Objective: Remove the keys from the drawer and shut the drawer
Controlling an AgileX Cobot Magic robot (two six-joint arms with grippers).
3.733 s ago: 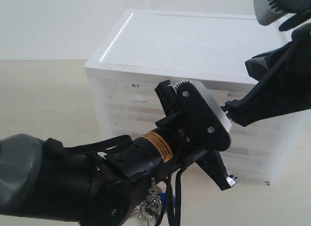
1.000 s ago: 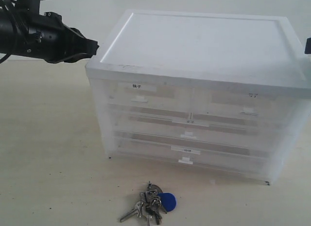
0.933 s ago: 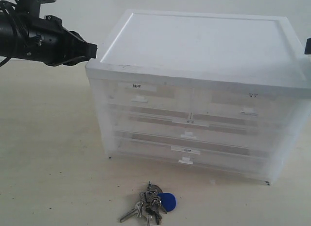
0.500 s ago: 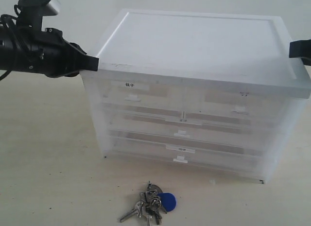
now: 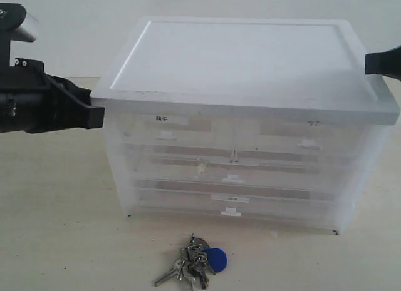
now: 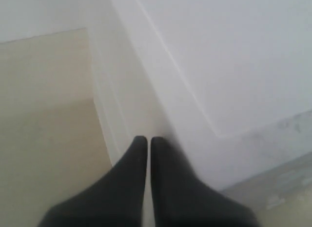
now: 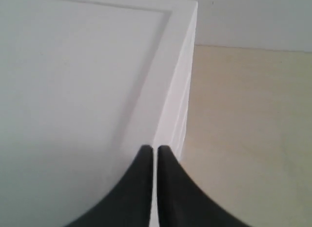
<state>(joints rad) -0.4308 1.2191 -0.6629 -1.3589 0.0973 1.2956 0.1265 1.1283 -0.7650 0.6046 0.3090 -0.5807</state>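
Item: keys (image 5: 191,269). Small silver bunch on a ring, with a round blue fob (image 5: 217,260) on its right side. Location: flat on the table (image 5: 56,209), in front of the cabinet (image 5: 238,59) and apart from it, near the lower edge of the exterior view. Nothing holds them.

Item: drawer (image 5: 305,137). Half-width, translucent, upper row, right side; small white tab handle, faint mark on its label. Condition: pushed fully in, front flush with the twin drawer (image 5: 164,129) beside it and the full-width drawers (image 5: 230,172) below.

Item: left tool (image 6: 147,139). Black fingers pressed together, only a thin slit between them, nothing gripped. Location: tip at the cabinet's upper front left corner (image 5: 97,116), touching it or just beside it; contact cannot be told.

Item: right tool (image 7: 155,149). Black fingers together, nothing between them. Location: over the right edge of the cabinet's white top, at the right border of the exterior view (image 5: 371,62).
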